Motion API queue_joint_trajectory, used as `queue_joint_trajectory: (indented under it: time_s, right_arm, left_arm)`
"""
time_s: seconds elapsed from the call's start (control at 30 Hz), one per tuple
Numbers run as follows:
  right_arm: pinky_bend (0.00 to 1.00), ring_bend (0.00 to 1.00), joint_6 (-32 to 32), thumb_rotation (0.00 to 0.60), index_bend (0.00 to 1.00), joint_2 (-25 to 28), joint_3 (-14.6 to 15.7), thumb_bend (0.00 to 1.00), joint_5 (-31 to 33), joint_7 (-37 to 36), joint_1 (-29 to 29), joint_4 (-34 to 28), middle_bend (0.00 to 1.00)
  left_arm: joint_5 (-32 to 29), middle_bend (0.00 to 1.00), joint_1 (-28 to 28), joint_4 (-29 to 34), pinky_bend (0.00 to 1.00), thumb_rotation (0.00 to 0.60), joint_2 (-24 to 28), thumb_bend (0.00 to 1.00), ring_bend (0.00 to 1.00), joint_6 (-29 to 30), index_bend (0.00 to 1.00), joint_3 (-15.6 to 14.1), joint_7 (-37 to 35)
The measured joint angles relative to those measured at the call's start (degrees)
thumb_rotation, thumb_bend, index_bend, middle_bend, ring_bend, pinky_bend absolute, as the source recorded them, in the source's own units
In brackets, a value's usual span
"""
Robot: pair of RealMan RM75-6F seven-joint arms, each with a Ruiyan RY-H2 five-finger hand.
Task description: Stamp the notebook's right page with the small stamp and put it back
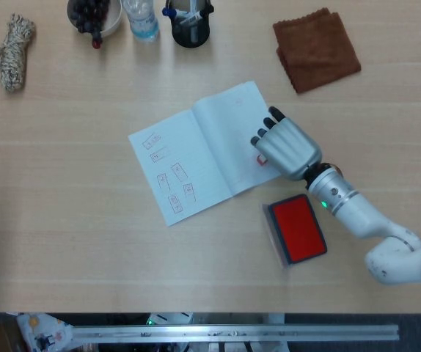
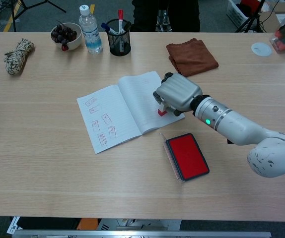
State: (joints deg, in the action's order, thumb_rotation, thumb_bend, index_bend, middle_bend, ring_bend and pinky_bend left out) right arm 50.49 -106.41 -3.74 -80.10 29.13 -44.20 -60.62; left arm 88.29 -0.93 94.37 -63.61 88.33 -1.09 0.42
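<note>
Bright, even overhead light on both views; soft short shadows hug objects toward 6 o'clock, mild glare on the table (image 1: 64, 242), sharp focus throughout, slight bending at the chest view's edges
</note>
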Motion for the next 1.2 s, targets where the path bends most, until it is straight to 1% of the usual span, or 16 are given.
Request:
queue_joint_trajectory:
  time_s: [0.23,0.33,0.57,0.67,0.77,0.9,1.2]
  right_arm:
    - [0.2,0.34,1.6,0.6,0.9,2.1,-0.3,0.51,-0.5,-1.4,0.5,-2.6,0.59]
    - [0.2,0.34,2.9,0.6,0.9,4.5,-0.4,0.51,-0.8,-2.3,1.1,-5.0,0.59]
    - [0.2,0.34,5.8,0.6,0.9,11.8,-0.2,0.51,-1.5,-3.8,3.2,-10.9,0.58]
    - [0.2,0.34,6.3,0.6,0.87,14.2,0.3,0.51,-1.6,-4.0,4.2,-12.1,0.56]
    - [0.2,0.33,6.1,0.6,0.84,14.9,1.1,0.5,-1.4,-4.0,4.9,-12.0,0.55]
    - [0.2,0.33,5.4,0.6,0.81,14.7,1.7,0.48,-1.1,-4.0,5.3,-10.3,0.54]
    - [0.2,0.32,3.9,0.6,0.75,11.5,2.3,0.44,-0.8,-5.6,5.6,-4.6,0.52]
  left_arm:
    - [0.3,0.11,0.0,0.1,0.03,0.6,0.0,0.28,0.1,0.1,0.14,-0.1,-0.1]
    - [0.5,0.11,0.1,0.2,0.03,0.6,0.0,0.28,0.1,0.2,0.14,0.0,0.0]
    - [0.8,0.11,0.3,0.4,0.03,0.6,-0.2,0.28,0.1,-0.2,0.14,-0.1,0.4]
    - [1.0,0.11,0.4,0.5,0.03,0.6,-0.3,0.28,0.1,-0.4,0.14,-0.2,0.7]
    - [1.2,0.11,0.5,0.6,0.03,0.6,-0.4,0.28,0.1,-0.4,0.14,-0.3,0.8]
    - [1.1,0.11,0.5,0.8,0.03,0.6,-0.3,0.28,0.1,-0.6,0.14,-0.4,1.0]
    - [0.8,0.11,0.3,0.9,0.03,0.6,-0.1,0.28,0.1,-0.3,0.14,-0.3,0.8]
